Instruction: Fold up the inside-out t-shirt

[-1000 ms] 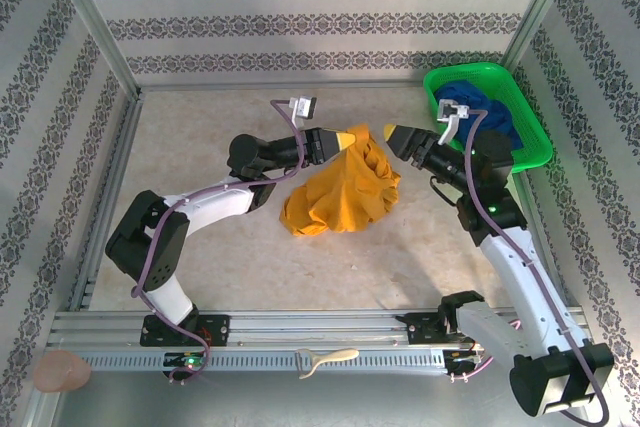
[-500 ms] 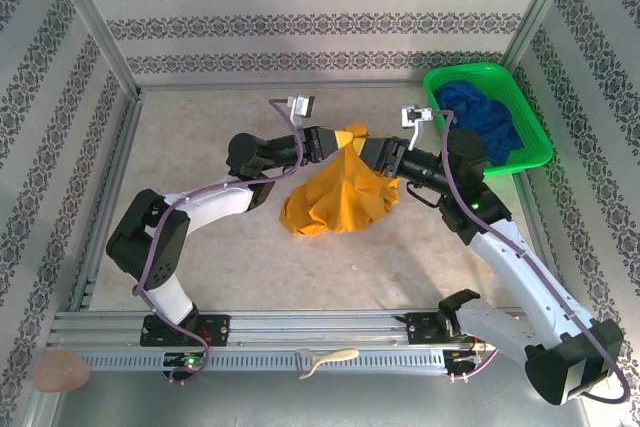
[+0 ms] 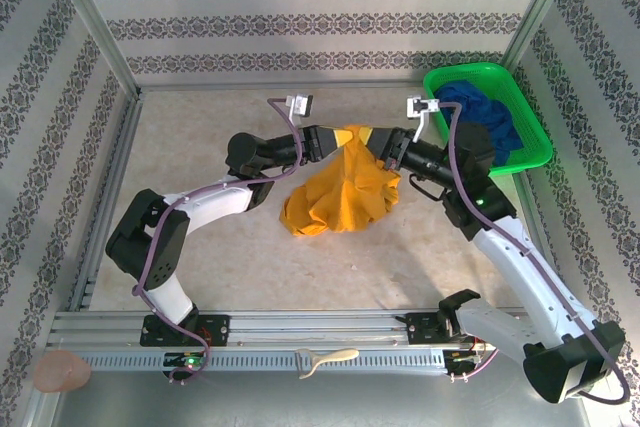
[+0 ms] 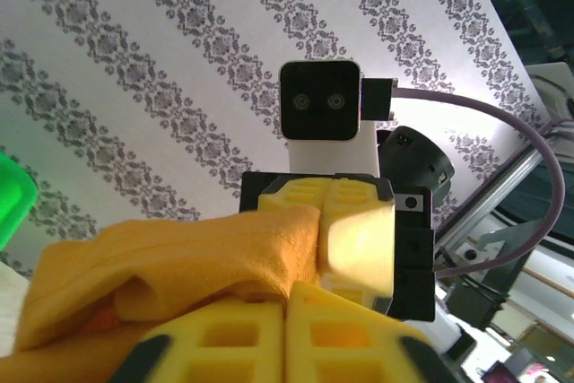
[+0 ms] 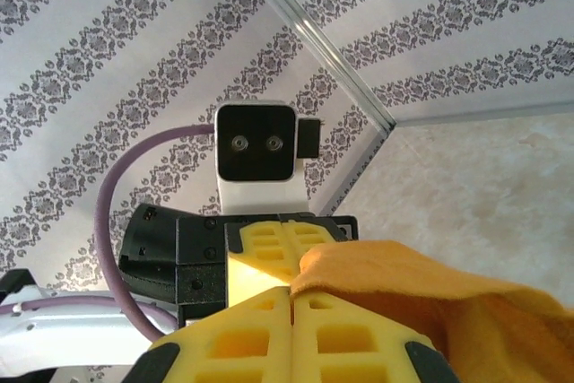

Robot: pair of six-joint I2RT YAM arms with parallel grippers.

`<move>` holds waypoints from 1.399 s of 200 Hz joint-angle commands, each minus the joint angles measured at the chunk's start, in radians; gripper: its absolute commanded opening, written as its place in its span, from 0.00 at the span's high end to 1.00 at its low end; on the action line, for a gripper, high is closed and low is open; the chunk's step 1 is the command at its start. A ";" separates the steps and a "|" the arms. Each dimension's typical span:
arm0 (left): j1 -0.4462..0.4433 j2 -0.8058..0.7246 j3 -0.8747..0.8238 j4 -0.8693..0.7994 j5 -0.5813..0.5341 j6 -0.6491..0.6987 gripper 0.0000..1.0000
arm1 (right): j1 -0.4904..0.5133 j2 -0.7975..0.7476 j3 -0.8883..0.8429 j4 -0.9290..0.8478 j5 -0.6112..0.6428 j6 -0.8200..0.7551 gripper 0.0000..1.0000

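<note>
The left arm [image 3: 215, 204] and right arm [image 3: 515, 265] have white shell links between black joint housings, each trailed by a purple cable [image 3: 148, 247]. Each wrist carries a boxy white camera [image 3: 299, 105] with two lenses and ends in yellow fingers [image 4: 224, 343] moulded with square recesses. A green light [image 3: 478, 201] glows at the left arm's base.

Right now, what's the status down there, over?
Left end effector, right end effector: both shut on mustard-yellow t-shirt, tips nearly meeting. Shirt bunched, unfolded. Green basket of blue cloth off right, not in the way.
</note>
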 commanded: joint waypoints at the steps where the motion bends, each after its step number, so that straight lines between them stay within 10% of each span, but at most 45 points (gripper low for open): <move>1: 0.056 -0.045 -0.039 -0.058 -0.032 0.087 0.62 | -0.053 -0.002 0.088 0.058 -0.029 0.033 1.00; 106: -0.108 -0.122 0.065 -1.073 -0.321 0.929 0.36 | -0.055 0.067 0.183 0.036 -0.042 0.061 1.00; 121: -0.109 -0.083 0.064 -1.090 -0.409 0.951 0.44 | -0.058 0.059 0.189 0.034 -0.036 0.063 1.00; 143: -0.094 -0.068 0.073 -1.141 -0.534 0.969 1.00 | -0.115 0.040 0.228 0.018 -0.022 0.079 1.00; 204: -0.011 -0.212 0.220 -1.257 -0.378 0.969 1.00 | -0.225 0.063 0.377 -0.225 0.133 -0.058 1.00; 223: 0.001 -0.212 0.267 -1.281 -0.267 0.943 1.00 | -0.212 0.084 0.307 -0.228 0.096 -0.094 0.39; 280: 0.080 -0.043 0.174 -1.267 -0.153 0.567 1.00 | -0.201 0.063 -0.212 -0.020 0.098 -0.055 0.27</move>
